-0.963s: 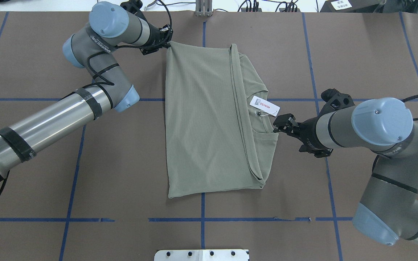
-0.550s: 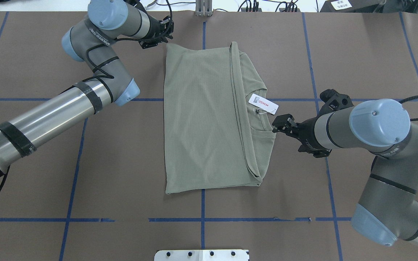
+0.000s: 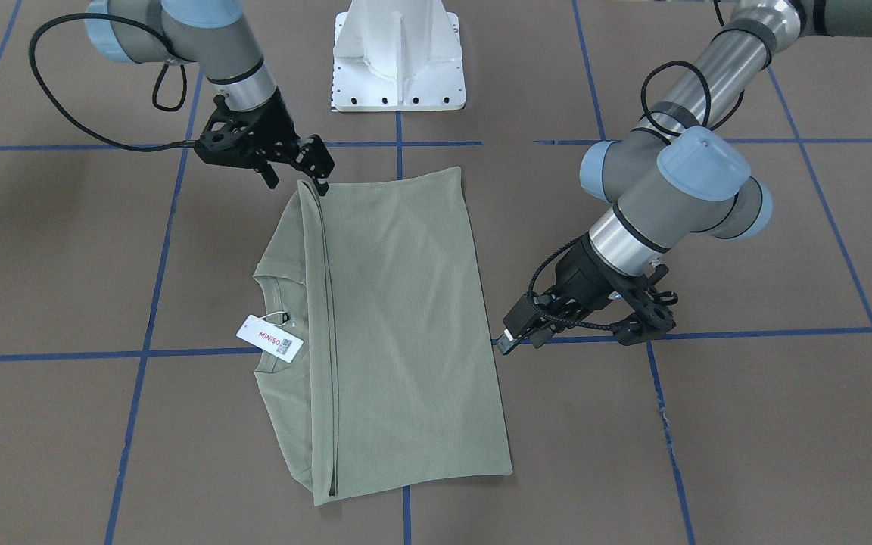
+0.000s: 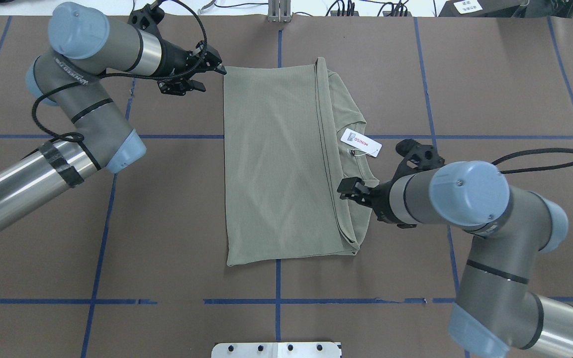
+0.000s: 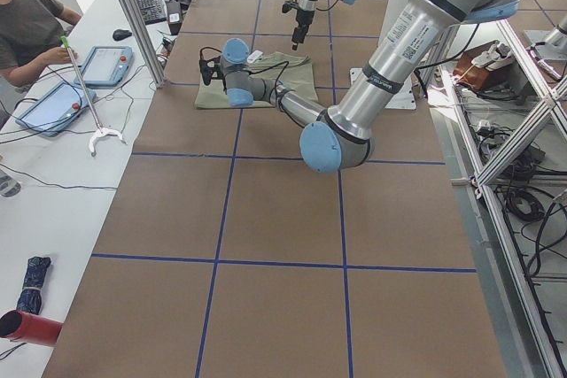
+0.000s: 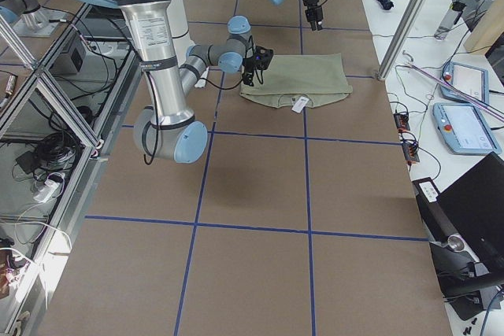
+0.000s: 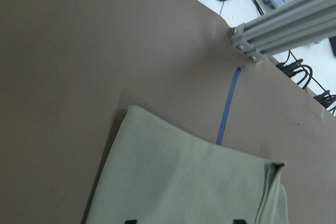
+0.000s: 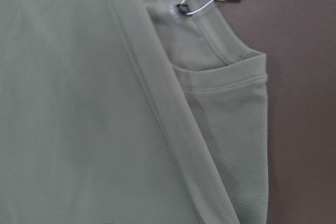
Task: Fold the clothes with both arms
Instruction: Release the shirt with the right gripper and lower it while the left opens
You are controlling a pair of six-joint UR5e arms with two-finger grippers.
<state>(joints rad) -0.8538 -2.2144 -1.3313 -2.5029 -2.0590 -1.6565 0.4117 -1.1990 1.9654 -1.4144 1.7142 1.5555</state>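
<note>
The olive-green shirt (image 4: 276, 164) lay flat on the worktop (image 4: 167, 223), folded into a tall rectangle. One layer was doubled over the body, and the collar and white hang tag (image 4: 361, 142) were exposed along the edge nearest the right end effector (image 4: 350, 191).

A second before, the shirt's far corner had been pinched and drawn up by the left end effector (image 4: 211, 77). That corner had since dropped and the edge had squared off. The left end effector had let go and pulled back, so the corner sat just ahead of its fingertips and clear of them. Its wrist view showed the two fingertips spread with only cloth and worktop beyond.

The right end effector had shifted a short way and was still above the collar-side edge. It hung above the strip beside the collar, with the tag just beyond it on the far side. Its fingers looked parted and held nothing, and no cloth was lifted beneath it.

Judged from this, the fold had been laid and released. Both arms appeared to be repositioning for a fresh grasp, and a further fold was probably still to come.
</note>
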